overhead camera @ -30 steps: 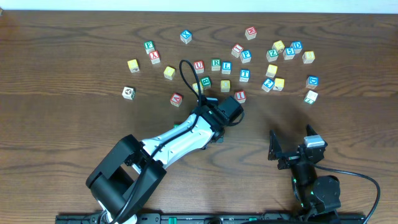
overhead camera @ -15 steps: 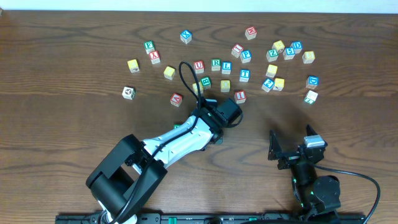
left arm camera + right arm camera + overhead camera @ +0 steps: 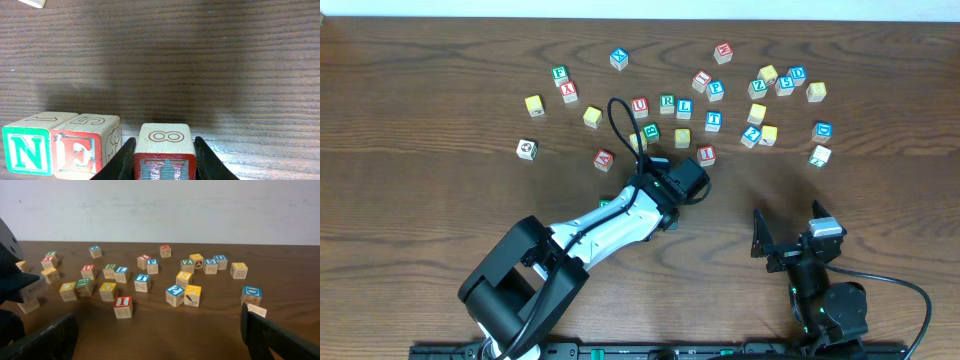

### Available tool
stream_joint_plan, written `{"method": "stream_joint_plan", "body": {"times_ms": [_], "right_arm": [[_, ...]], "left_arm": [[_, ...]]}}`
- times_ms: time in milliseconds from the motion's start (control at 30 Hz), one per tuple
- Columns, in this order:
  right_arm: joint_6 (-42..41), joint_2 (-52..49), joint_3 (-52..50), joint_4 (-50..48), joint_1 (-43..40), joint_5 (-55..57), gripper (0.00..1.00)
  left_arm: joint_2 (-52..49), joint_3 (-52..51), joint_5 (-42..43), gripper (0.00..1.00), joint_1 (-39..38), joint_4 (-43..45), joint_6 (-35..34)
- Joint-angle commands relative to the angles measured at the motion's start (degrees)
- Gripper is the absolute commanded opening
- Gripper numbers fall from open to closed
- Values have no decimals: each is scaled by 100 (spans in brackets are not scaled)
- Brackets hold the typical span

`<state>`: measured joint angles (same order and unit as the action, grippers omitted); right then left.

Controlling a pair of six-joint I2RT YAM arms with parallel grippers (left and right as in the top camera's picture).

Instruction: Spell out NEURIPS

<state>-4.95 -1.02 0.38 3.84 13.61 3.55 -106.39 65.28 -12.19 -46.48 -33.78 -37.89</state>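
The left gripper (image 3: pixel 164 161) clamps one cube (image 3: pixel 164 141) beside two lined-up cubes, N (image 3: pixel 26 150) and E (image 3: pixel 79 149). The right gripper's (image 3: pixel 160 337) fingers stand apart.

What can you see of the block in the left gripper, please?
The block is a small pale wooden cube. Its top bears a red-outlined 8 lying sideways. Its front has a red frame around a red letter, cut off by the picture's edge. The left gripper is shut on it, a dark finger on each side. It stands upright beside the E cube, one finger between them.
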Motion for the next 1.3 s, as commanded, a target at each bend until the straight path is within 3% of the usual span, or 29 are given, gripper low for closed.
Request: {"method": "stream_joint_plan", "body": {"times_ms": [0, 1000, 1267], "right_arm": [[33, 11, -7, 24, -44, -9, 99], [33, 9, -7, 22, -44, -9, 99], [33, 9, -7, 24, -44, -9, 99]], "left_arm": [[-68, -68, -138, 12, -11, 4, -9], [-79, -142, -181, 12, -11, 50, -13], [-79, -142, -181, 27, -11, 50, -13]]}}
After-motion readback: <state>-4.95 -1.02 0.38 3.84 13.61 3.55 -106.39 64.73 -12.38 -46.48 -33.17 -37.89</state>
